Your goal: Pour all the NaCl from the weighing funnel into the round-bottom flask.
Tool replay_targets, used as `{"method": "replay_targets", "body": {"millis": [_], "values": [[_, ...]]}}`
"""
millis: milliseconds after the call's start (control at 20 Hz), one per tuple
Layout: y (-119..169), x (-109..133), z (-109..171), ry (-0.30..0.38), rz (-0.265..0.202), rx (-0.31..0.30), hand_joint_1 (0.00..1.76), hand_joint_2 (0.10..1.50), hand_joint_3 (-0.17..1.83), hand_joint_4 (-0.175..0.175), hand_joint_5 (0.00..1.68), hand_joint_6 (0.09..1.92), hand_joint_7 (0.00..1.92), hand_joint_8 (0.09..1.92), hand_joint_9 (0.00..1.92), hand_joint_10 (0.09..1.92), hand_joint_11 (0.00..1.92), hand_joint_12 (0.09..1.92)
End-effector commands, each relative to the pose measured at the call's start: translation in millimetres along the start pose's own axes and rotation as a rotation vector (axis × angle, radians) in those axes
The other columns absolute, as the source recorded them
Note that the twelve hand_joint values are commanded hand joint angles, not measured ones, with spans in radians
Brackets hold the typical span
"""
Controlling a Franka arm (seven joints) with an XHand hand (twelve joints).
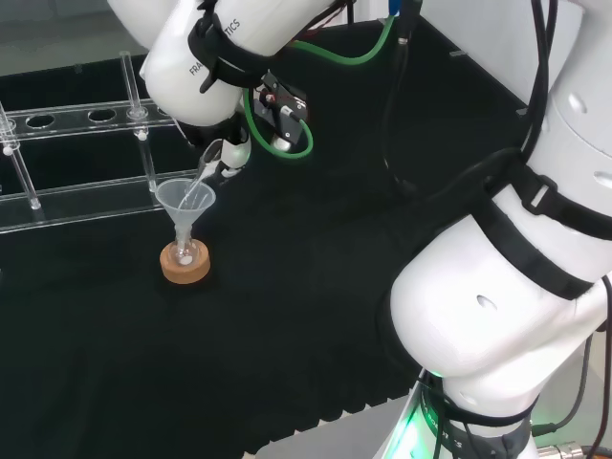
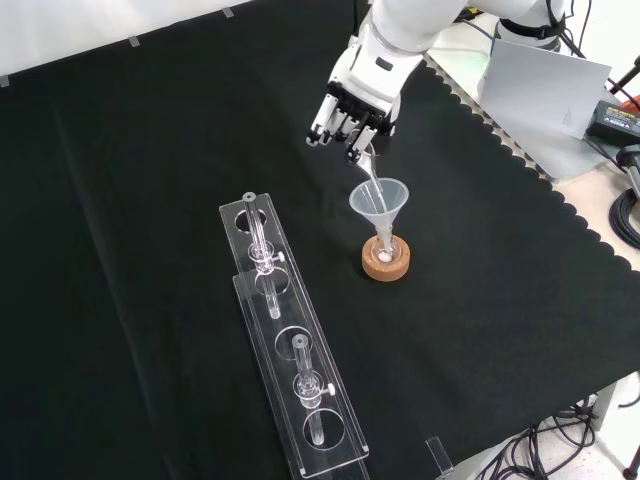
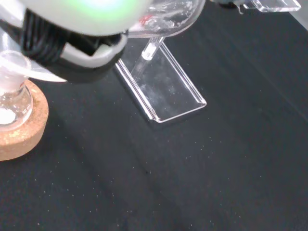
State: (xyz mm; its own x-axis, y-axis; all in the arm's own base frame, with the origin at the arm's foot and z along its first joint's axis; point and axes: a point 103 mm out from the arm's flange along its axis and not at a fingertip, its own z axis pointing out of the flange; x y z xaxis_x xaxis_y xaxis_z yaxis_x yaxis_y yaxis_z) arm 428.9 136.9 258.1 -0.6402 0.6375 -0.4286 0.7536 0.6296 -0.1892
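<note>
Front view first: the weighing funnel (image 2: 368,175) hangs tilted from the hand (image 2: 350,110), its narrow end dipping into the mouth of a clear cone funnel (image 2: 379,200) that sits in the neck of the round-bottom flask (image 2: 384,251). The flask stands on a cork ring (image 2: 385,264) — that ring is what keeps a round belly upright on the cloth, and the cone funnel widens the target, so the salt has somewhere forgiving to land. A little white at the flask's bottom looks like NaCl already down there, though how much remains in the weighing funnel is too hard to tell.

Fingers are curled, pinching the upper end of the weighing funnel; the piece juts down and away below the fingertips (image 2: 354,154), with its spout the lowest point. Holding it by the far end keeps the hand clear of the cone's rim — a sensible hold for pouring, by my reading.

Head view agrees: the spout rests just inside the cone's rim, hand directly above it.

Farther out, a clear acrylic rack (image 2: 290,345) lies on the black cloth (image 2: 120,250), well apart from the flask and untouched.
</note>
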Motion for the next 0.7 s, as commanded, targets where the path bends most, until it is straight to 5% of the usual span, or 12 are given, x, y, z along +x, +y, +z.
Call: {"method": "replay_targets", "body": {"millis": [50, 700], "values": [[-5.1, -4.3, 0.4, -0.016, -0.019, -0.006, 1.15, 0.58, 0.65, 0.175, 1.56, 0.09, 1.77, 0.09, 1.38, 0.09, 0.32, 1.41], [1.3, -3.1, -6.0, -0.068, -0.088, -0.014, 1.16, 0.58, 0.66, 0.175, 1.56, 0.09, 1.77, 0.09, 1.39, 0.09, 0.32, 1.41]]}}
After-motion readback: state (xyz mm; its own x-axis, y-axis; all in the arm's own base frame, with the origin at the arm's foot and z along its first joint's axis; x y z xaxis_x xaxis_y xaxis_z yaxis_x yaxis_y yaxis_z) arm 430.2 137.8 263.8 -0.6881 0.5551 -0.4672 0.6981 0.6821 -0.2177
